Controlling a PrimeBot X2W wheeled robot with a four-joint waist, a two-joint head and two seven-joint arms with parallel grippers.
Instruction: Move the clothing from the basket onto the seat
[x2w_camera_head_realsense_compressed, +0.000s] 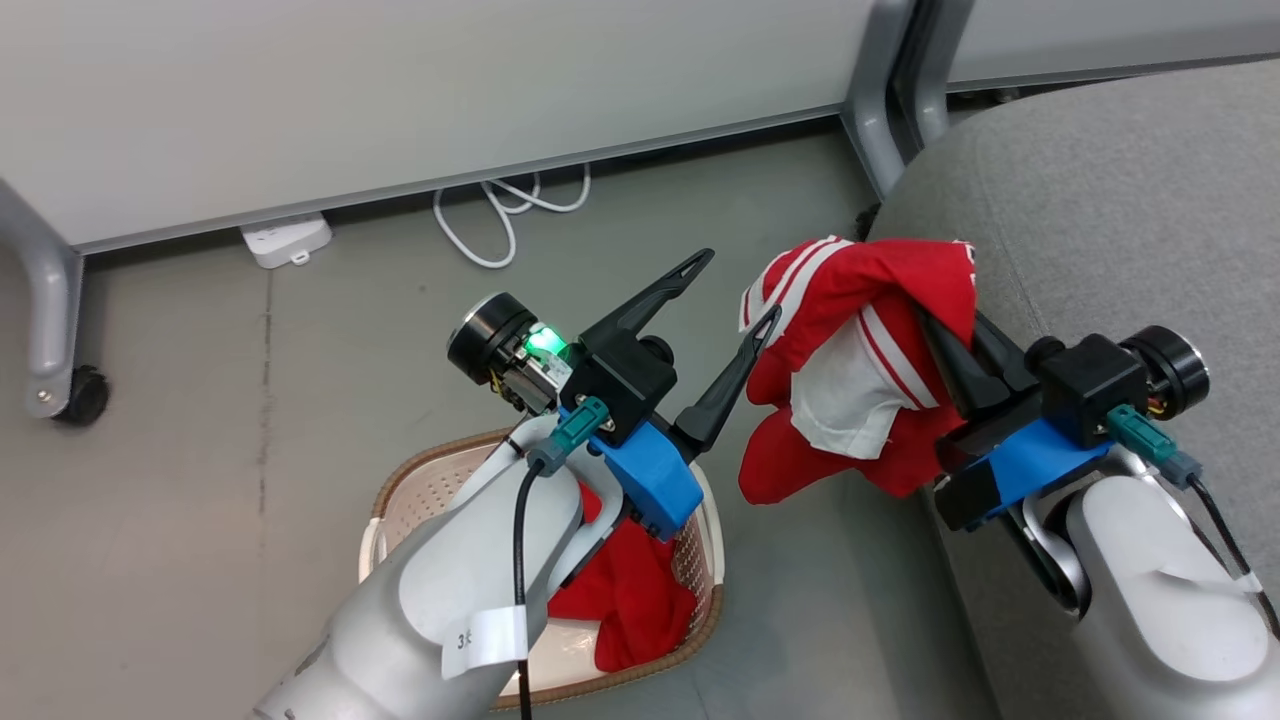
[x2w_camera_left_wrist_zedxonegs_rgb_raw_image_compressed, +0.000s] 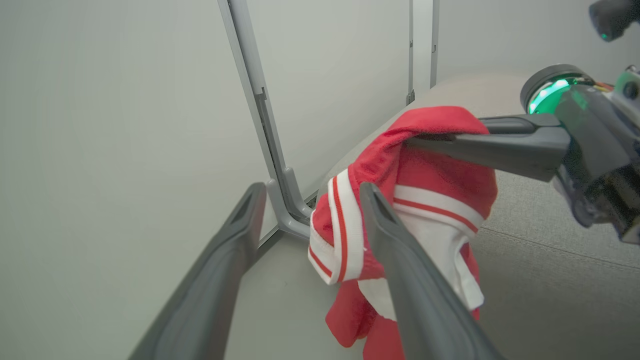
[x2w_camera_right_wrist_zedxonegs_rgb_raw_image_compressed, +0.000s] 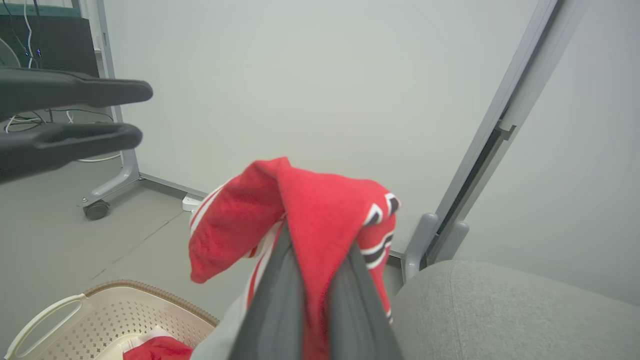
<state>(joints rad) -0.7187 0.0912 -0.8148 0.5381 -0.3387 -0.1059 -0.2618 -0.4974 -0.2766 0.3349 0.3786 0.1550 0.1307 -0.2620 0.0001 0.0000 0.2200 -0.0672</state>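
Head view: right gripper (x2w_camera_head_realsense_compressed: 950, 350) clamped on striped red garment (x2w_camera_head_realsense_compressed: 850, 340), hanging beside seat (x2w_camera_head_realsense_compressed: 1120, 200) edge; left gripper (x2w_camera_head_realsense_compressed: 738, 287) spread, empty (plain red garment (x2w_camera_head_realsense_compressed: 630, 600) in basket (x2w_camera_head_realsense_compressed: 430, 485)). Right wrist view: dark lettering (x2w_camera_right_wrist_zedxonegs_rgb_raw_image_compressed: 382, 225) visible.

Red garment (x2w_camera_head_realsense_compressed: 870, 290), white stripes, perhaps dark lettering, cream basket (x2w_camera_head_realsense_compressed: 425, 492), grey seat (x2w_camera_head_realsense_compressed: 1100, 200)

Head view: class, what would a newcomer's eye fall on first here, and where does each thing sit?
First the striped red garment, dangling in mid-air from the right gripper, which is shut on it at the edge of the grey seat. Next the left gripper, open just beside that cloth. Below it, on the floor, stands the basket with a plain red garment inside.
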